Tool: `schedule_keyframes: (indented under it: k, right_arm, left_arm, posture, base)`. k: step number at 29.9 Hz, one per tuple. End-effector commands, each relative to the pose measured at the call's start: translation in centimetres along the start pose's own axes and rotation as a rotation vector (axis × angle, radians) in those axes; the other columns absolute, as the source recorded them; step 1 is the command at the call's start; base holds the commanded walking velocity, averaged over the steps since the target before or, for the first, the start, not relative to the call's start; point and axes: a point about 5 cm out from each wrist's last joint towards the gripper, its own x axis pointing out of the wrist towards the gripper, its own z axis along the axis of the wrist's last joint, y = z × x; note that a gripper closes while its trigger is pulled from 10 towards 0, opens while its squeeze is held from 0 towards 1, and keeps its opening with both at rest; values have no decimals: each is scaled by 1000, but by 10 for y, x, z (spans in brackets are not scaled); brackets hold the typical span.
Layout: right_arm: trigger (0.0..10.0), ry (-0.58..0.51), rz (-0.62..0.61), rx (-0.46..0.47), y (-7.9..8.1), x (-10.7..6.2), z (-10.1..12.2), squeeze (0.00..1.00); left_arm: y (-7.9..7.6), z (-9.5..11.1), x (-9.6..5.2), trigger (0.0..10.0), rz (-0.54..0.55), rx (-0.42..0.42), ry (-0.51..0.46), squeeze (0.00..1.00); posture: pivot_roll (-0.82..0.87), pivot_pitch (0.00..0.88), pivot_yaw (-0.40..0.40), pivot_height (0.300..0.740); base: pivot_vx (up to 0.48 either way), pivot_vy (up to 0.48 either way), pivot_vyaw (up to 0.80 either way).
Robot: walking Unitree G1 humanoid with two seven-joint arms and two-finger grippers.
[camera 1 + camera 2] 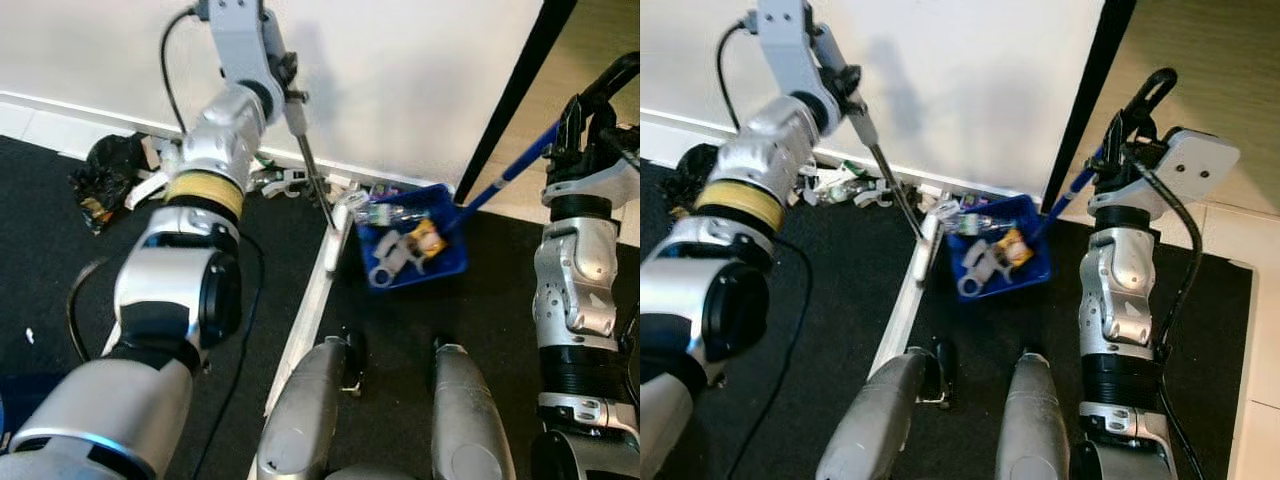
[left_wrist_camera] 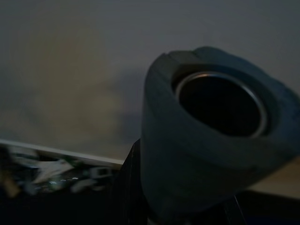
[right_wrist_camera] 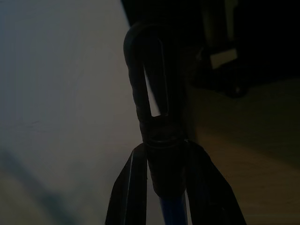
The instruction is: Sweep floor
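We stand on a black floor mat (image 1: 280, 250) facing a white wall (image 1: 400, 80), our two legs showing at the bottom of the head views. Our left gripper (image 1: 290, 95) is raised near the wall and its fingers are clamped on the metal broom handle (image 1: 312, 165), which slants down to the broom head (image 1: 338, 232) resting on the floor just beside the blue dustpan (image 1: 452, 262). In the left wrist view the hollow end of the handle (image 2: 218, 103) sits close to the lens, dark and blurred.

Our right gripper (image 1: 1122, 135) is held up on the right, its fingers closed around the black grip of the dustpan's long blue handle (image 1: 510, 172); the right wrist view shows the looped end of that grip (image 3: 150, 84) rising between the two fingers (image 3: 126, 187). The handle runs down and leftward to the dustpan, which sits on the mat near the wall's foot, between broom head and black door frame (image 1: 510, 90). Inside the pan lie scraps of litter (image 1: 405, 240): white pieces, a yellow wrapper, something green.

More litter (image 1: 285, 182) lies along the baseboard, left of the broom, and a crumpled black bag (image 1: 105, 180) sits farther left.
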Motion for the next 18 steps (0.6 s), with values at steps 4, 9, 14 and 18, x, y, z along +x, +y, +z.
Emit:
schedule_keyframes:
  k: [4, 9, 14, 18]
  right_arm:
    - [10000, 15, 18, 98, 12, -4, 4, 0]
    - [10000, 54, 28, 129, 23, -4, -4, 0]
    - [10000, 85, 10, 138, 29, -3, -11, 0]
    - [10000, 74, -4, 91, 32, 6, -8, 0]
  left_arm:
    - [45, 54, -16, 10000, 186, 156, -165, 0]
    - [73, 80, -31, 10000, 316, 293, -213, 0]
    - [97, 80, -46, 10000, 362, 253, -208, 0]
    - [116, 43, -63, 10000, 401, 159, -126, 0]
  posture:
    - [-59, 210, 227, 740]
    - [-36, 189, 216, 740]
    - [-12, 157, 202, 740]
    - [-13, 127, 182, 740]
  base:
    - [0, 0, 0]
    - [0, 0, 0]
    - [0, 0, 0]
    - [0, 0, 0]
